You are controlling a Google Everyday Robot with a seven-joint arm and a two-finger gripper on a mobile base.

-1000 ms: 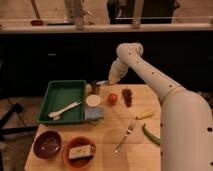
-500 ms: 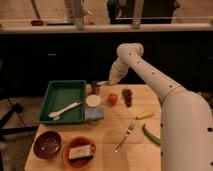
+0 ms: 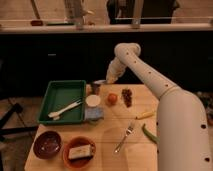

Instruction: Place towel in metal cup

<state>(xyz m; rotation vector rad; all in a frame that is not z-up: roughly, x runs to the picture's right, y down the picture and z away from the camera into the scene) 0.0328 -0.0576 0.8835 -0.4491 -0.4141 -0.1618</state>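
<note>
The metal cup [image 3: 95, 88] stands at the back of the wooden table [image 3: 107, 152], just right of the green tray. The towel [image 3: 94, 115], a grey-blue folded cloth, lies flat on the table in front of it, with a small white round cup [image 3: 92, 100] at its back edge. My gripper [image 3: 108, 79] hangs at the end of the white arm, just above and to the right of the metal cup, apart from the towel. A pale, thin thing shows in it.
A green tray [image 3: 62, 101] holds white utensils at the left. An orange round fruit [image 3: 112, 98] and dark grapes [image 3: 127, 96] lie right of the cup. A fork [image 3: 125, 137], a yellow item [image 3: 145, 115], a green vegetable [image 3: 149, 133], a brown bowl [image 3: 47, 144] and an orange bowl [image 3: 80, 152] lie in front.
</note>
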